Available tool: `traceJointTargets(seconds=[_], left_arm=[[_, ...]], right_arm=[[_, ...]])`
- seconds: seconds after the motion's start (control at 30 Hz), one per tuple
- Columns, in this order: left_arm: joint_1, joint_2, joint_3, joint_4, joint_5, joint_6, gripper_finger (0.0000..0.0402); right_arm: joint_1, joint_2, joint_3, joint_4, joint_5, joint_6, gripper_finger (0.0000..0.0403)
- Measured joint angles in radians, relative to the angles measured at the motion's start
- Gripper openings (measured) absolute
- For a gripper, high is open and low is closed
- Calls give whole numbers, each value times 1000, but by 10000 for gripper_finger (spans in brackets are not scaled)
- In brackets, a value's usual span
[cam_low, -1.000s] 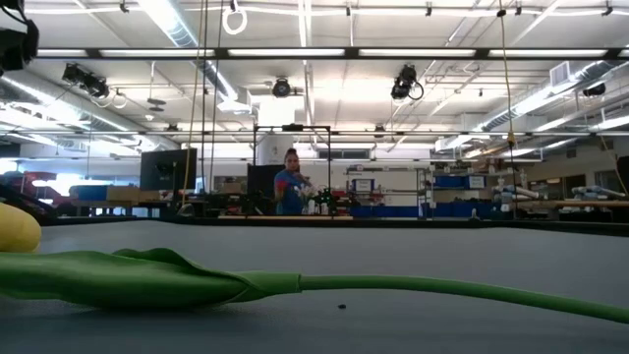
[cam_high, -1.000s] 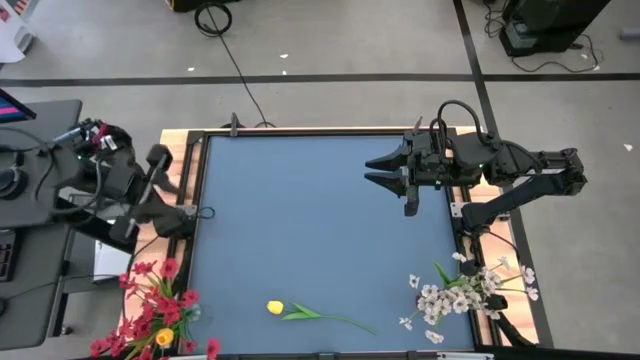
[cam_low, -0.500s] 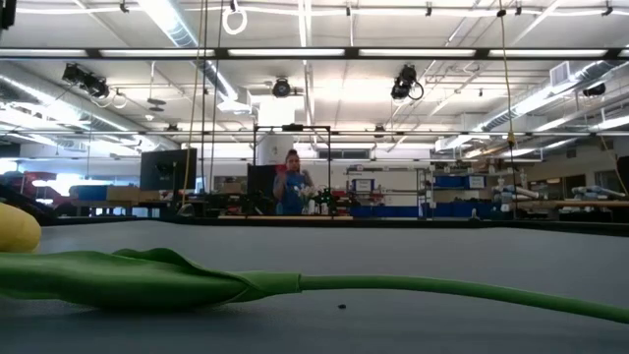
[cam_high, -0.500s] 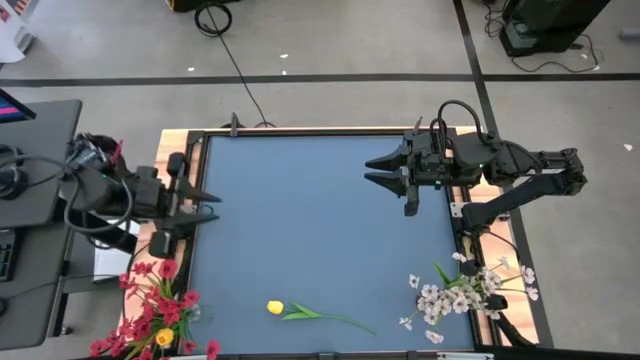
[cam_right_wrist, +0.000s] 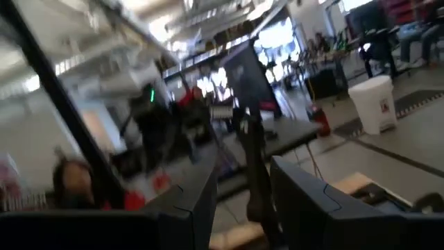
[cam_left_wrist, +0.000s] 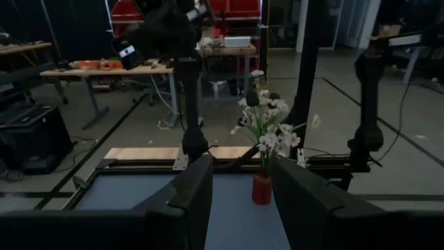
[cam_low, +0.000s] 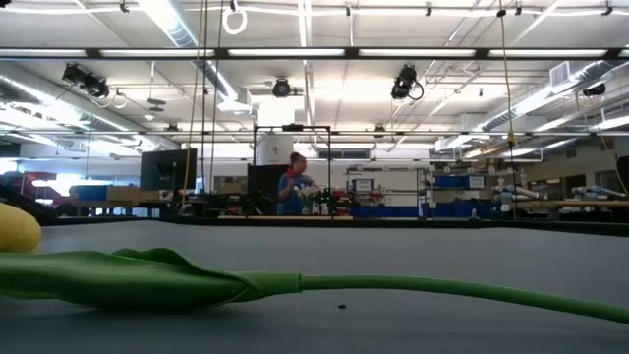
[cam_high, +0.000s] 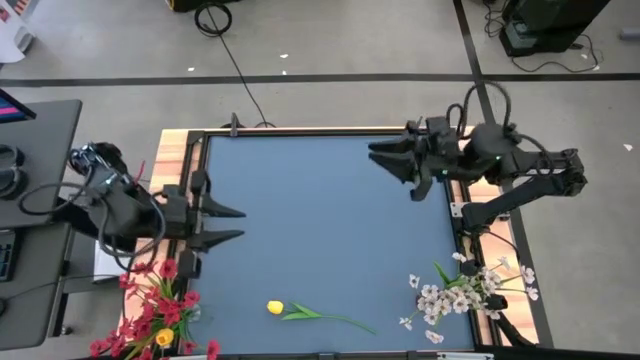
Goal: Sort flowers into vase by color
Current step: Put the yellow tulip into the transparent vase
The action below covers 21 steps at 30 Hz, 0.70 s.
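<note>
A yellow tulip (cam_high: 275,308) lies flat on the blue mat (cam_high: 320,220) near the near edge, its green stem (cam_high: 340,320) running toward the right. The low view shows its bloom (cam_low: 14,228) and leaf (cam_low: 147,280) close up. A bunch of red flowers (cam_high: 155,305) stands at the near left corner. White flowers (cam_high: 465,290) stand at the near right corner, in a red vase (cam_left_wrist: 261,189). My left gripper (cam_high: 240,224) is open and empty over the mat's left side. My right gripper (cam_high: 378,158) is open and empty over the far right.
A yellow bloom (cam_high: 163,338) sits among the red flowers. The mat's middle (cam_high: 320,230) is bare between the two grippers. A black frame (cam_high: 300,130) runs along the mat's far edge. A person (cam_low: 293,187) stands far off in the room behind the table.
My left gripper has swung in from beyond the table's left edge, out over the mat toward the right and near edges, and now points to the right. My right gripper has shifted a little toward the far edge and turned. The flowers have kept still.
</note>
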Motion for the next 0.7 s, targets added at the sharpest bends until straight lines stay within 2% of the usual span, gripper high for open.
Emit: traceJointTargets(seconds=[0.17, 0.5, 0.7], left_arm=[[0, 24, 0, -1, -34, -57, 150], [0, 27, 0, -3, -62, -70, 150], [0, 28, 0, -24, -87, -70, 150]], right_arm=[[1, 102, 1, -27, -70, 52, 144], [85, 463, -2, -187, -180, 269, 138], [137, 653, -1, -211, -356, 340, 137]])
